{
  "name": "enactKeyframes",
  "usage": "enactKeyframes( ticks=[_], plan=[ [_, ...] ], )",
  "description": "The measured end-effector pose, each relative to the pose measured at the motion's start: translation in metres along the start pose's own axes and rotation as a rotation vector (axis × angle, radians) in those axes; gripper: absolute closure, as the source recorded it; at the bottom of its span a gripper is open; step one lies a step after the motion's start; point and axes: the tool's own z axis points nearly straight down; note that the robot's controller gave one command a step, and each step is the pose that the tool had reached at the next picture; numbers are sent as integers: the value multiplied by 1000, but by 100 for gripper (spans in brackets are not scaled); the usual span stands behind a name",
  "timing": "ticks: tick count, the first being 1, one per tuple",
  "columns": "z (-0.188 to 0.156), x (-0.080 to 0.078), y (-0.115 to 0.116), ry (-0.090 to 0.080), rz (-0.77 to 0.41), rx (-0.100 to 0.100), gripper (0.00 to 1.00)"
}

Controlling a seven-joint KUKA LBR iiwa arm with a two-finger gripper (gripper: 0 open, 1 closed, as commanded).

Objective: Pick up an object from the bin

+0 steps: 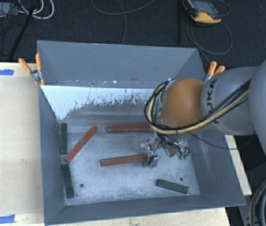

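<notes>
Camera view has the gripper (152, 158) down at the right end of the middle brown stick (122, 161) on the bin (118, 185) floor, its grip impossible to call, with three brown sticks (81, 143) and three dark green sticks (172, 186) counted.

Right end of rear brown stick (125, 128) behind orange wrist cover (182, 102)

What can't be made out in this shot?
Camera view:
Right end of the upper brown stick: hidden behind the arm's orange cover.
Right end of the middle brown stick: covered by the pincer.
Floor of the bin beneath the wrist: blocked by the arm.
</notes>
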Motion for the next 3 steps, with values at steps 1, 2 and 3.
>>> enactKeyframes(
  ticks=[1, 2, 3],
  plan=[
    [0, 0, 0, 1, -1, 0, 0],
    [0, -18, 59, -1, -96, -3, 0],
    [0, -18, 56, 1, -94, 0, 100]
  ],
)
